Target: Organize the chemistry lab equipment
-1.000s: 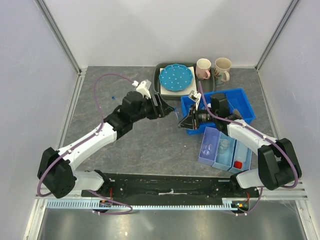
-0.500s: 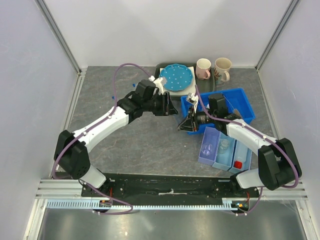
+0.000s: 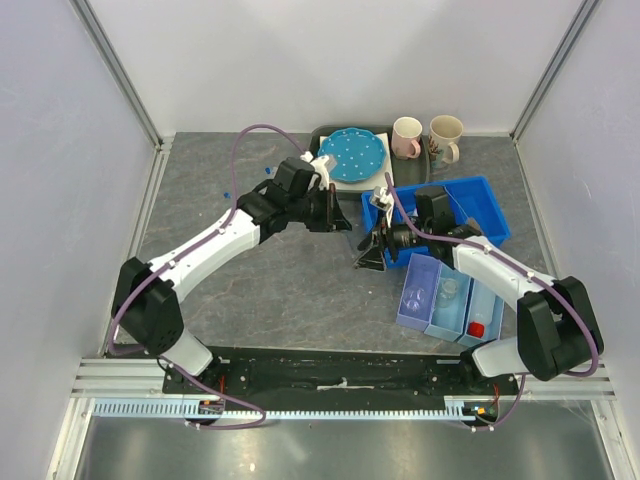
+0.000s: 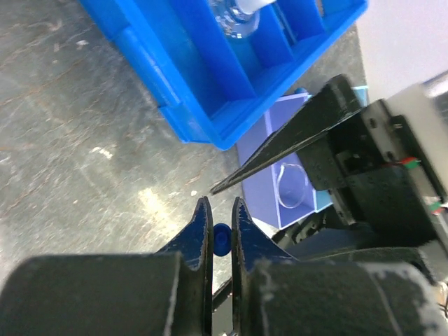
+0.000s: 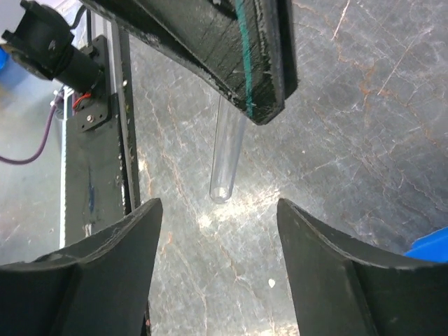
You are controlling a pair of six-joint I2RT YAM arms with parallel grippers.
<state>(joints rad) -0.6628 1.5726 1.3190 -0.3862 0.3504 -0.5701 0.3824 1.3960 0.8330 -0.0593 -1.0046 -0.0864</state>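
Note:
My left gripper (image 4: 218, 203) is shut on the blue cap of a clear tube (image 4: 221, 239). The right wrist view shows the tube (image 5: 227, 161) hanging from the left gripper's fingers (image 5: 231, 49) high above the grey table, with my right gripper (image 5: 215, 210) open around its lower end and not touching it. From above, the left gripper (image 3: 345, 222) and the right gripper (image 3: 368, 250) meet left of the blue bin (image 3: 480, 205). A glass flask (image 4: 238, 17) lies in that bin. The red-capped bottle (image 3: 477, 328) lies in a small light-blue bin.
Small lavender and light-blue bins (image 3: 420, 290) holding glassware sit in front of the blue bin. The blue dotted plate (image 3: 352, 153) and two mugs (image 3: 407, 136) stand at the back. Two tiny blue bits (image 3: 228, 193) lie on the table at the left.
The left gripper closed on the tube's cap. The right gripper opened and let the tube go.

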